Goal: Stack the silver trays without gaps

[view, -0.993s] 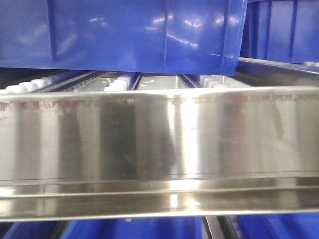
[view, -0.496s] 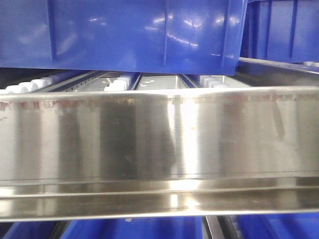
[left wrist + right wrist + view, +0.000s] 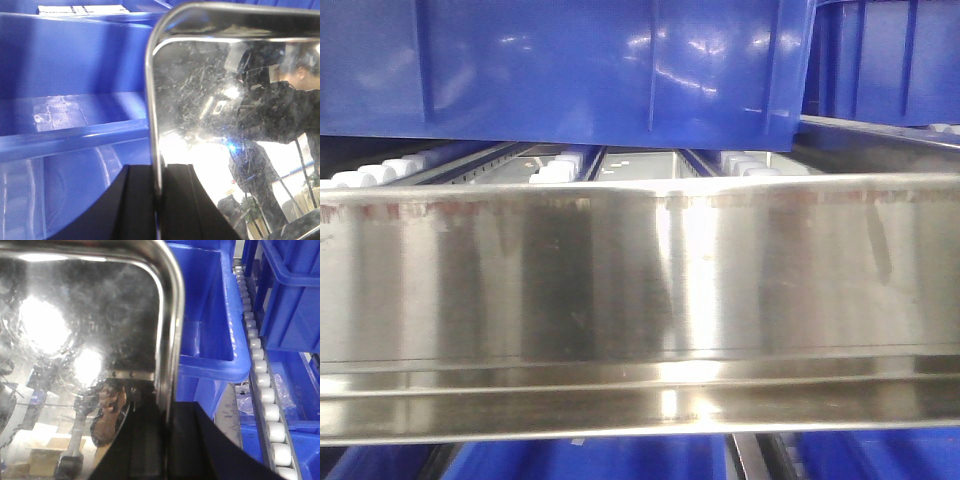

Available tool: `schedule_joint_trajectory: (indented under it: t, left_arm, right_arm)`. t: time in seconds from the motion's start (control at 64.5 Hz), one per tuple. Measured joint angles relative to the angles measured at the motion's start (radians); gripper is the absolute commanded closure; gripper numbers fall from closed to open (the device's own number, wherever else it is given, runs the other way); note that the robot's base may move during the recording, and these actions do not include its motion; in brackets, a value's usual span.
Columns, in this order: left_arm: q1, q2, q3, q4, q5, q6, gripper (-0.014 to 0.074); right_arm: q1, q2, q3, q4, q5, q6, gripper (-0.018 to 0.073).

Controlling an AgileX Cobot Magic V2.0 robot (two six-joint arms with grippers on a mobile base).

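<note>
One silver tray (image 3: 215, 100) fills the right of the left wrist view, its mirror face scratched and full of reflections. My left gripper (image 3: 157, 169) is shut on its left rim, one black finger on each side of the thin edge. In the right wrist view the same kind of silver tray (image 3: 90, 315) fills the left, and my right gripper (image 3: 167, 410) is shut on its right rim just below the rounded corner. No other tray shows.
A wide shiny steel band (image 3: 640, 280) spans the front view; I cannot tell whether it is a tray wall or a rail. Blue bins (image 3: 570, 70) sit above it. More blue bins (image 3: 75, 75) (image 3: 210, 315) flank the tray. A white roller track (image 3: 262, 390) runs along the right.
Only the dark reflections on the steel band shift slightly; nothing else has visibly moved.
</note>
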Motion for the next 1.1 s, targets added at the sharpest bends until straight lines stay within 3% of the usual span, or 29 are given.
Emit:
schedule_joint_trajectory:
  t: [1.101]
  left_arm:
    - [0.000,0.000,0.000,0.000,-0.055,0.006,0.0615]
  right_arm:
    - [-0.004,-0.004,0.000,-0.002,-0.024,0.002,0.0638]
